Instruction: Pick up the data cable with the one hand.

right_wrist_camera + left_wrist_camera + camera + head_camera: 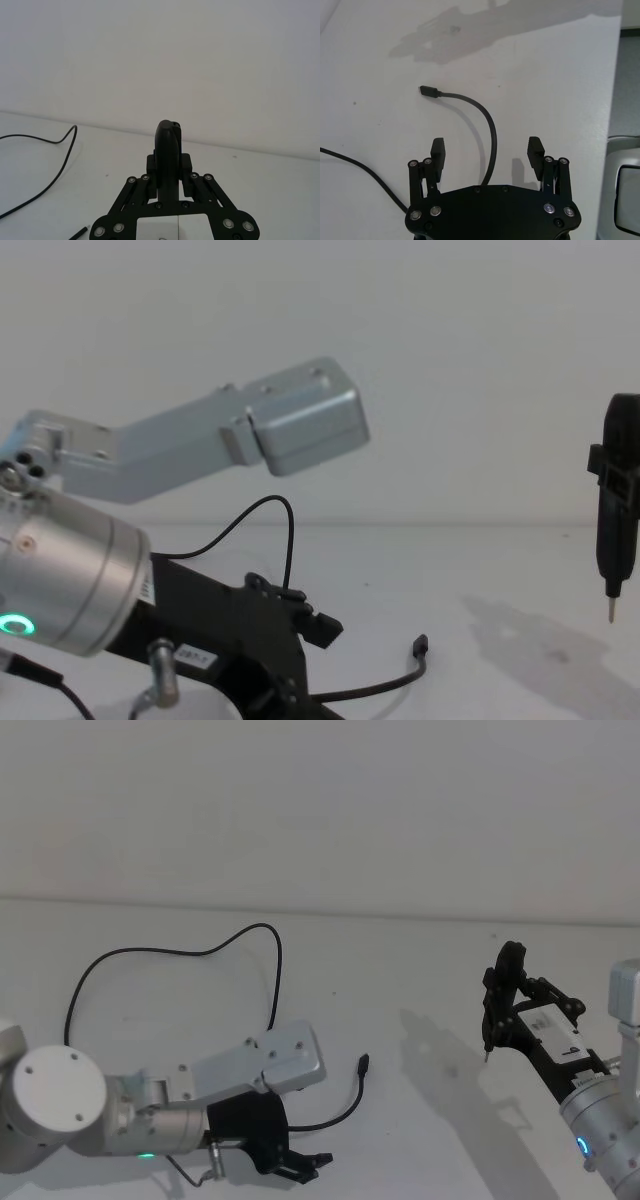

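Left gripper (305, 1165) hangs low over the near part of the desk (430, 960), its two fingers spread wide apart and closed on nothing. In the left wrist view the cable (493, 131) comes out from under the gripper body, runs up through the gap between the fingers (437, 152) and curves off to its small black plug (427, 91), which lies flat on the desk beyond the fingertips. The cable passes nearer one finger than the other, and neither pad touches it.

From the head camera the rest of the cable can be followed: a wide loop on the far left part of the desk, dropping behind the silver arm and coming out again beside the gripper, with the plug a little further out toward the middle. The chest camera gives the side-on picture instead, with the plug end resting on the desk.

Right gripper (503, 988) is held up well off to the right, away from the cable, and is clamped on a slim black pen-shaped tool (620, 500) (the right wrist view has a pad pressed on each side of it). The chest view shows the tool upright, its metal tip (611, 612) pointing down, clear of the desk above its own shadow.
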Action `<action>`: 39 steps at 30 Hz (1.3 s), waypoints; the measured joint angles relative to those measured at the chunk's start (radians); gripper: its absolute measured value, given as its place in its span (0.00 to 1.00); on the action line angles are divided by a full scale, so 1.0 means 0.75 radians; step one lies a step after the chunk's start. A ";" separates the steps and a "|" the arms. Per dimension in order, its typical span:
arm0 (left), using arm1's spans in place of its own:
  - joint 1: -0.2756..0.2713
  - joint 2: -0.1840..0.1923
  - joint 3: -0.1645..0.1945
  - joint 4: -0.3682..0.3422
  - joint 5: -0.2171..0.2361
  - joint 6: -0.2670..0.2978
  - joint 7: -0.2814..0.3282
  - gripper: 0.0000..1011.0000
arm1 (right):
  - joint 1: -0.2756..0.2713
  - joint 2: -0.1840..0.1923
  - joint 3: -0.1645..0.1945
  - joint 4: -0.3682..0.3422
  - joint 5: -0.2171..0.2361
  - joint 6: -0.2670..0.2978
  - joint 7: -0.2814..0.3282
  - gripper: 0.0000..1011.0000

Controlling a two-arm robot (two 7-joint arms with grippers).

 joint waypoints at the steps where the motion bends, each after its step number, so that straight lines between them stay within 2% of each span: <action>1: 0.000 -0.005 0.002 0.004 0.004 0.002 0.004 0.99 | 0.000 0.000 0.000 0.000 0.000 0.000 0.000 0.27; 16: 0.008 -0.108 0.015 0.086 0.059 0.024 0.095 0.99 | 0.000 0.000 0.000 0.000 0.000 0.000 0.000 0.27; 26: 0.017 -0.151 0.013 0.120 0.086 0.034 0.137 0.99 | 0.000 0.000 0.000 0.000 0.000 0.000 0.000 0.27; 32: 0.020 -0.165 0.011 0.131 0.095 0.035 0.150 0.88 | 0.000 0.000 0.000 0.000 0.000 0.000 0.000 0.27; 37: 0.022 -0.174 0.011 0.138 0.101 0.036 0.158 0.76 | 0.000 0.000 0.000 0.000 0.000 0.000 0.000 0.27; 39: 0.023 -0.176 0.010 0.140 0.102 0.037 0.159 0.68 | 0.000 0.000 0.000 0.000 0.000 0.000 0.000 0.27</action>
